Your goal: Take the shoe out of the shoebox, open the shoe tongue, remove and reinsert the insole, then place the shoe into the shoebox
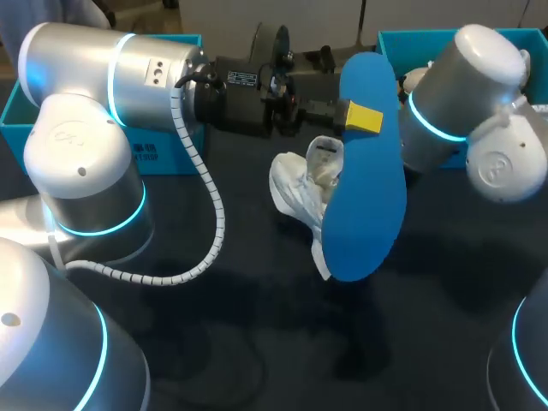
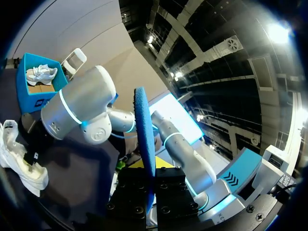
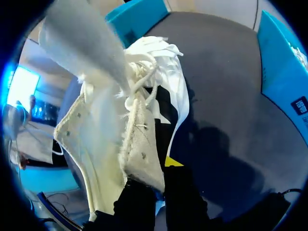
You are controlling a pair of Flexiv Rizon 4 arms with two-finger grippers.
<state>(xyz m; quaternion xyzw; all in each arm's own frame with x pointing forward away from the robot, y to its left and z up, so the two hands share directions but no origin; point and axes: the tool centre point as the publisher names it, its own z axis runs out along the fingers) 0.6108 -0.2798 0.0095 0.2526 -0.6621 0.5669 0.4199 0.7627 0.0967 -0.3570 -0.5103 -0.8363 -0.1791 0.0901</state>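
Note:
A large blue insole [image 1: 366,180] hangs upright above the table's middle, pinched near its top end by my left gripper [image 1: 363,117], whose yellow tip shows against it. In the left wrist view the insole [image 2: 145,139] stands edge-on between the shut fingers of the left gripper [image 2: 153,182]. Just behind the insole is the white shoe [image 1: 301,184], resting on the table. My right gripper [image 3: 159,179] is shut on the shoe's upper edge [image 3: 139,130], laces and tongue hanging loose. In the head view the right gripper is hidden behind the insole.
A blue shoebox [image 1: 167,156] stands at the back left behind my left arm. A second blue box [image 1: 396,41] stands at the back right; in the left wrist view this box [image 2: 30,91] holds another white shoe [image 2: 41,73]. The dark tabletop [image 1: 257,325] lies in front.

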